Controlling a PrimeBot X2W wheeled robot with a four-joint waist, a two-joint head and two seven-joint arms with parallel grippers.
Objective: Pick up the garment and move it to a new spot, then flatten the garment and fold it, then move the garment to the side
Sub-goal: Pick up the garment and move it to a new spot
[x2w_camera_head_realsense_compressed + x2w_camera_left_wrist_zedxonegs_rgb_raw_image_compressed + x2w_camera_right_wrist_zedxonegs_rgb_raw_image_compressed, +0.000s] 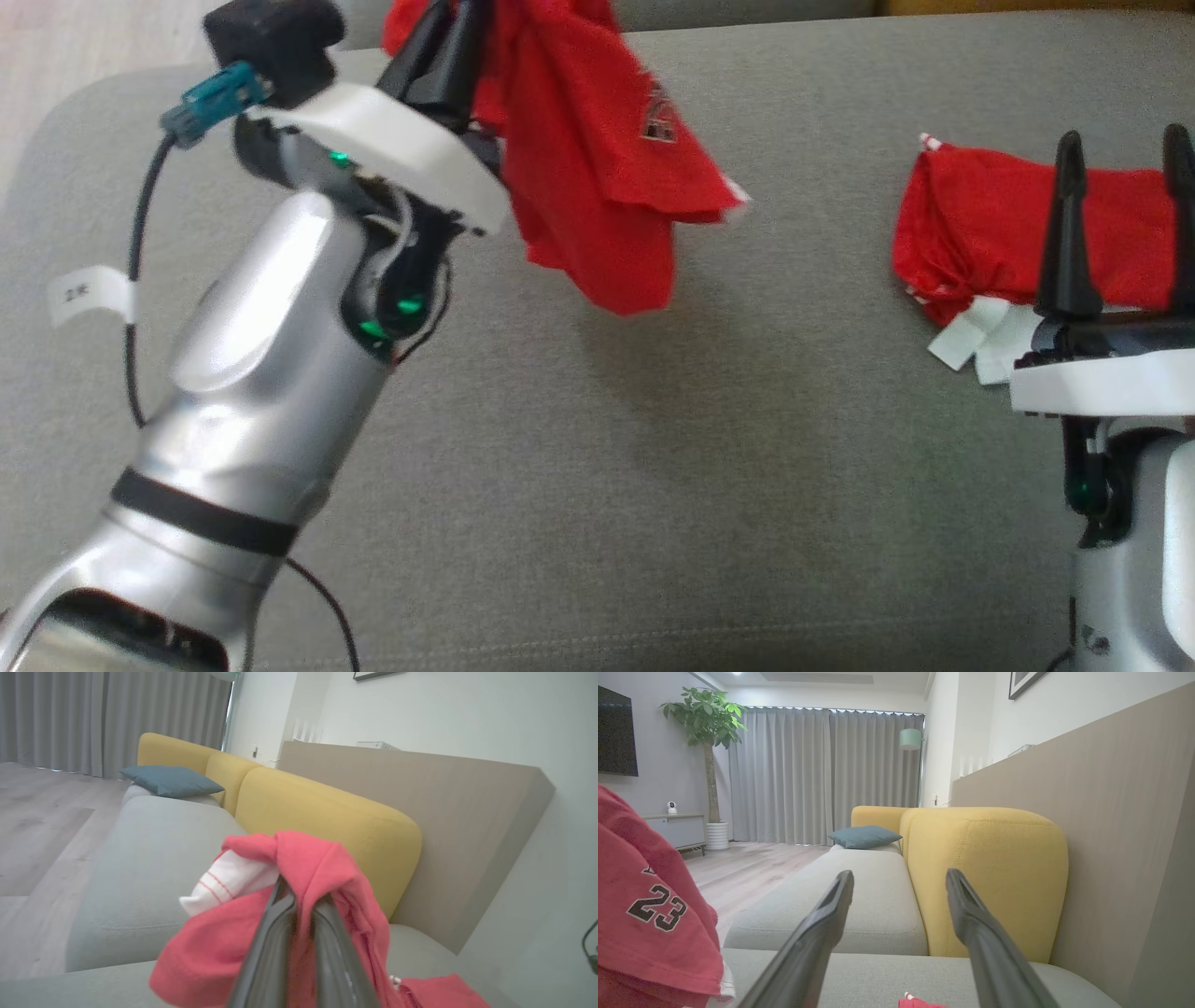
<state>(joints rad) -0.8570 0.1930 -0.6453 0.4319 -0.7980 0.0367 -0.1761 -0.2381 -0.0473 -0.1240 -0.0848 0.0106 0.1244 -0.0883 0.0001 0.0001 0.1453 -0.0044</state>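
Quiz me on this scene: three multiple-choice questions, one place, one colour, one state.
1. Where is the red number 23 garment? A) flat on the floor B) hanging from the left gripper over the grey sofa seat C) in a basket
2. What colour are the sofa's back cushions? A) yellow B) green C) black
3. How is the right gripper? A) shut on cloth B) open, empty C) shut, empty
Answers: B, its fingers pinch the cloth aloft; A, both wrist views show yellow; B, its fingers stand apart, nothing between.
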